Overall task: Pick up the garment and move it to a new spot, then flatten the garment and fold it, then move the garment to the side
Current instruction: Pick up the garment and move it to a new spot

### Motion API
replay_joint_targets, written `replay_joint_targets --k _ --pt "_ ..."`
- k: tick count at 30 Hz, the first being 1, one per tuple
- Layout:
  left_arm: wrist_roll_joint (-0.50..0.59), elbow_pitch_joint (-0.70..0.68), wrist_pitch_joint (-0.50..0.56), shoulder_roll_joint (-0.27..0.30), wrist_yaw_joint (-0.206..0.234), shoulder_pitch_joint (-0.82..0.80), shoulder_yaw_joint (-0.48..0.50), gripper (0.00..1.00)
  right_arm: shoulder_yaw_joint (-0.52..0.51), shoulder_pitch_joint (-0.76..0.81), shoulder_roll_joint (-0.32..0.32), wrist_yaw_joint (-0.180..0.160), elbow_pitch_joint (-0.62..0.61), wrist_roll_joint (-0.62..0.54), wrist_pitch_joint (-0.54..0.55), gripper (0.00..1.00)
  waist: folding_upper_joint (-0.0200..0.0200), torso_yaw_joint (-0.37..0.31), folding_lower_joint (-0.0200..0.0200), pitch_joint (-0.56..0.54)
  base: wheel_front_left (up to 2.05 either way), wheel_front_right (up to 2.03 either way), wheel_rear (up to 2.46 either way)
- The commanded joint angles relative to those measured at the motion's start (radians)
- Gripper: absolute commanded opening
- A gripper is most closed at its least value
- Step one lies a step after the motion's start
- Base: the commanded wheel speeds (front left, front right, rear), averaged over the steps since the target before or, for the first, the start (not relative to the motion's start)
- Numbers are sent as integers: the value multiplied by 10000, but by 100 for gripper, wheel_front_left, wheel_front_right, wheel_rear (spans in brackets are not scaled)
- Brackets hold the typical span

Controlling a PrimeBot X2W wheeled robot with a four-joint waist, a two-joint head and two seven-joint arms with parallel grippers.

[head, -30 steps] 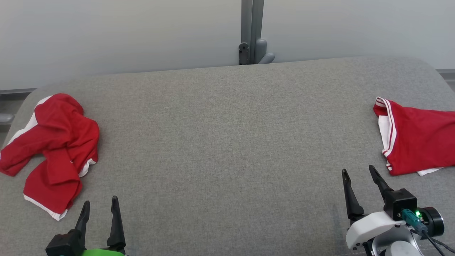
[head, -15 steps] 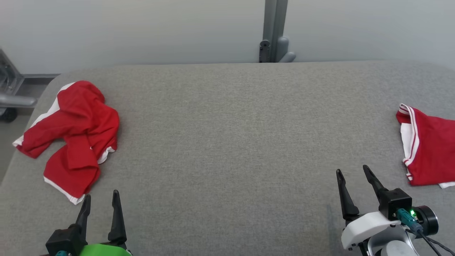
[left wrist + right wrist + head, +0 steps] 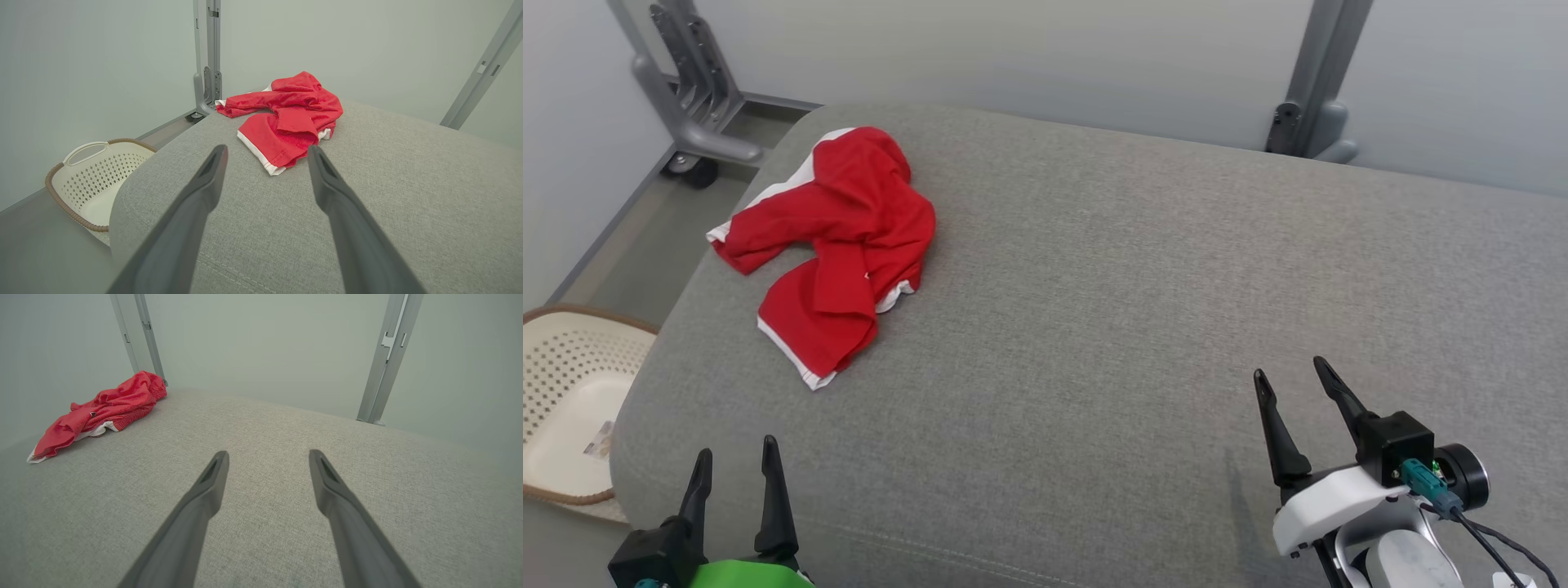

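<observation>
The red garment (image 3: 837, 245) with white edges lies in a crumpled heap on the grey counter (image 3: 1094, 327). In the head view it sits at about 10 o'clock, near the far left corner of the counter. Nothing is touching it.

The left tool (image 3: 736, 446) is low at 7 o'clock in the head view, over the near edge of the counter. Its two dark fingers point up to 12 o'clock, and a green part shows below them. The fingers are spread apart with a clear gap, and there is nothing between them. From the left tool, the garment is at about 1 o'clock, a good way off. In the left wrist view the garment (image 3: 294, 110) lies out past the fingertips at 12 o'clock, and the fingers do not reach it.

The right tool (image 3: 1290, 367) is at 4 o'clock in the head view. Its fingers lean a little toward 11 o'clock, and its white wrist (image 3: 1327, 498) lies behind them with a black cable plugged in. These fingers are also spread apart and hold nothing. In the right wrist view they hang over bare grey cloth, and the garment (image 3: 106, 408) is well apart at 10 o'clock.

A pale basket (image 3: 556, 376) with holes stands on the floor at 8 o'clock, beside the counter.
</observation>
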Motion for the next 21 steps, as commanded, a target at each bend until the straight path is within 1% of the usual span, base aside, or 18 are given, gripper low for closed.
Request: replay_joint_targets --k 1,6,10,12,16,18,19,21 --pt "-25 -21 2 11 -1 14 23 100 69 -133 -21 -18 8 57 -31 100 108 661 0 175 0 0 0" --pt "-143 -113 2 11 37 -3 71 100 201 -229 -25 -18 -79 26 -31 100 108 672 0 346 0 0 0" --pt "-374 -205 2 11 94 -227 67 100 256 -343 -118 -18 -262 -112 -31 100 108 473 0 754 0 0 0" --pt "-606 -217 1 10 57 -514 -47 100 201 -504 -239 -18 -402 -162 -31 100 108 353 0 1163 0 0 0" --pt "-1014 57 2 13 -42 -1400 -324 100 143 -1037 -584 -18 -807 -288 -31 100 108 80 0 2320 0 0 0" --pt "-1224 358 1 5 -96 -2041 -433 100 55 -1329 -797 -18 -1042 -316 -30 100 108 -51 0 2912 0 0 0" --pt "-1443 624 2 7 -130 -2385 -461 100 -10 -1435 -897 -18 -1151 -341 -31 100 108 -100 0 3183 0 0 0" --pt "-1547 1204 2 29 -165 -3203 -565 100 -195 -1687 -1074 -18 -1397 -316 -30 100 108 -190 0 3719 0 0 0"
